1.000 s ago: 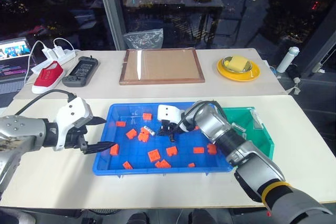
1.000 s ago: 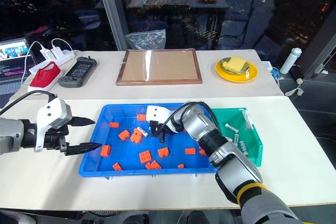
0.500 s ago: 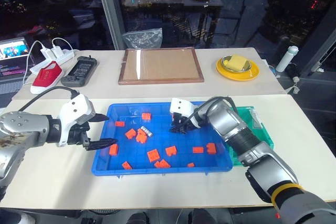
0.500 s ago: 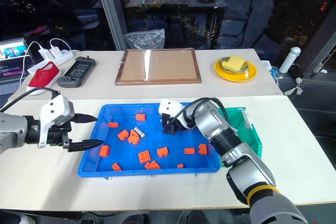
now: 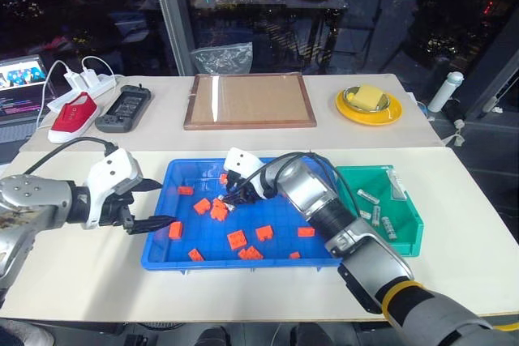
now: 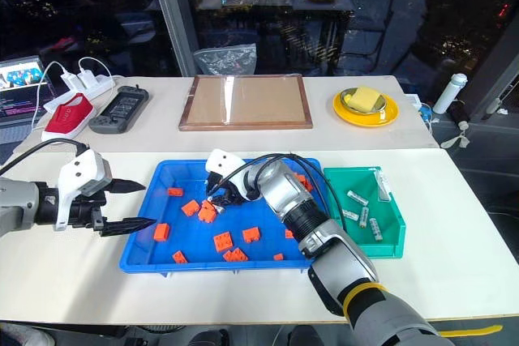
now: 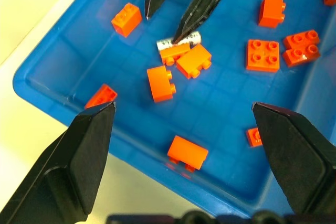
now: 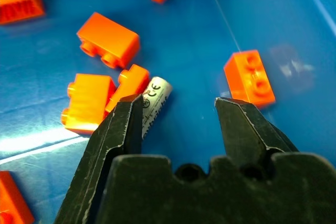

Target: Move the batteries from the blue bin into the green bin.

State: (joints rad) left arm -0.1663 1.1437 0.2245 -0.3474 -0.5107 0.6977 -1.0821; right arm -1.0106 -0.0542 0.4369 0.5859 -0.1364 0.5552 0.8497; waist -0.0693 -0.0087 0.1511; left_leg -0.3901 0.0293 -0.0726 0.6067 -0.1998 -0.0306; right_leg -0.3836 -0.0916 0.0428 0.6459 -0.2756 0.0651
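From the head view, the right hand [image 5: 230, 197] hovers with fingers apart inside the blue bin [image 5: 180, 255], over a battery [image 5: 231, 202]; more batteries [image 5: 379, 218] lie in the green bin [image 5: 409, 207]. Left wrist view: left hand [image 7: 184, 140] spread wide above orange blocks [image 7: 161, 83]. Right wrist view: the battery touches one finger [image 8: 118, 129].

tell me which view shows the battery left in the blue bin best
The right wrist view: the battery lies close up beside orange blocks, markings visible. The left wrist view shows it smaller; the eye views show a tiny sliver.
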